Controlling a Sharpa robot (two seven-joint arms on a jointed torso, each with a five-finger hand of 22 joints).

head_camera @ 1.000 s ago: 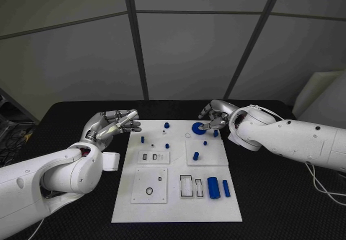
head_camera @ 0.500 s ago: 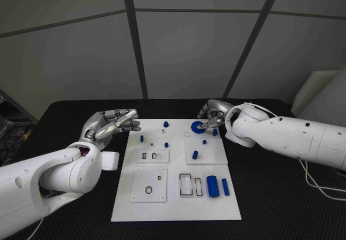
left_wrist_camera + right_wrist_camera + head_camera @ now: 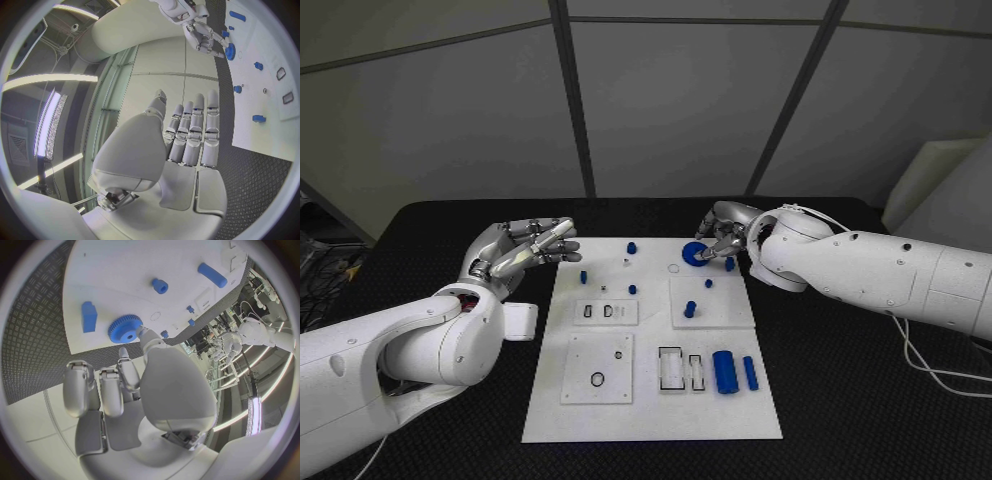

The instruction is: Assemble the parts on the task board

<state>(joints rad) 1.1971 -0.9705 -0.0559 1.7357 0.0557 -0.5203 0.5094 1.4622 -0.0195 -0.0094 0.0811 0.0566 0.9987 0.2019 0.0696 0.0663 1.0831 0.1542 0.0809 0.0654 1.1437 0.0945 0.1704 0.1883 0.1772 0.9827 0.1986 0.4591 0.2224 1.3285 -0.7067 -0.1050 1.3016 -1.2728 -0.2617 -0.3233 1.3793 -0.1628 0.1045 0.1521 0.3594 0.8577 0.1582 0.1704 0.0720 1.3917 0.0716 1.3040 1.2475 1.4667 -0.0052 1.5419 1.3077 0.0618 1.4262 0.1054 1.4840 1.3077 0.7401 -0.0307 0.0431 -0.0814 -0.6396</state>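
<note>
The white task board [image 3: 651, 418] lies in the middle of the black table. A blue gear [image 3: 694, 255] lies flat at its far right corner. My right hand [image 3: 727, 234] hovers just over it, and in the right wrist view the thumb tip touches the blue gear's [image 3: 126, 329] rim while the fingers [image 3: 103, 388] stay apart from it. A small blue block [image 3: 89, 316] lies beside the gear. My left hand [image 3: 525, 248] is held off the board's far left corner, palm facing sideways, fingers [image 3: 194, 132] straight and empty. A blue cylinder [image 3: 726, 372] and a slim blue bar [image 3: 750, 373] lie near the right edge.
Small blue pegs [image 3: 632, 247] [image 3: 584, 278] [image 3: 689, 311] stand on the board's far half. Two raised white plates [image 3: 607, 313] [image 3: 599, 357] sit on its left half, one carrying a black ring [image 3: 599, 381]. Rectangular recesses [image 3: 672, 371] lie beside the cylinder. Black table surrounds the board.
My right hand has come down a little while it stays over the gear. The left hand has not moved.
</note>
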